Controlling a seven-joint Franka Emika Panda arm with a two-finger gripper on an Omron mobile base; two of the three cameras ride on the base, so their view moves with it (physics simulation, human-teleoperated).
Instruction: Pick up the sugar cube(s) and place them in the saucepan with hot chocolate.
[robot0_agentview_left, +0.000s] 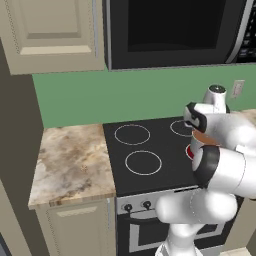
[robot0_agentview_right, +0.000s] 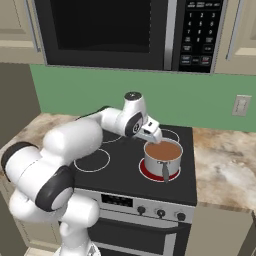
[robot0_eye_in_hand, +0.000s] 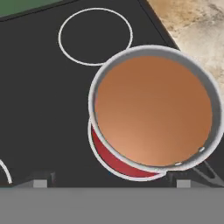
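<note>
Pincer (robot0_agentview_right: 156, 136) is hovering above the stove, saucepan (robot0_eye_in_hand: 153, 109) sitting directly below and slightly ahead, on the glowing red ring (robot0_eye_in_hand: 109, 159). Jaws are wide open and it's not carrying a cube or anything else. Cubes aren't discernible on the tabletop (robot0_agentview_right: 225, 160).

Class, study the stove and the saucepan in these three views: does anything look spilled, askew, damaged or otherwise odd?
Nothing stands out. The small pale-grey saucepan of brown hot chocolate sits upright on the red-glowing ring of the black glass stovetop, its liquid level and no spill beside it. The other white-outlined rings are unlit. The gripper hangs by the pan's rim.
</note>
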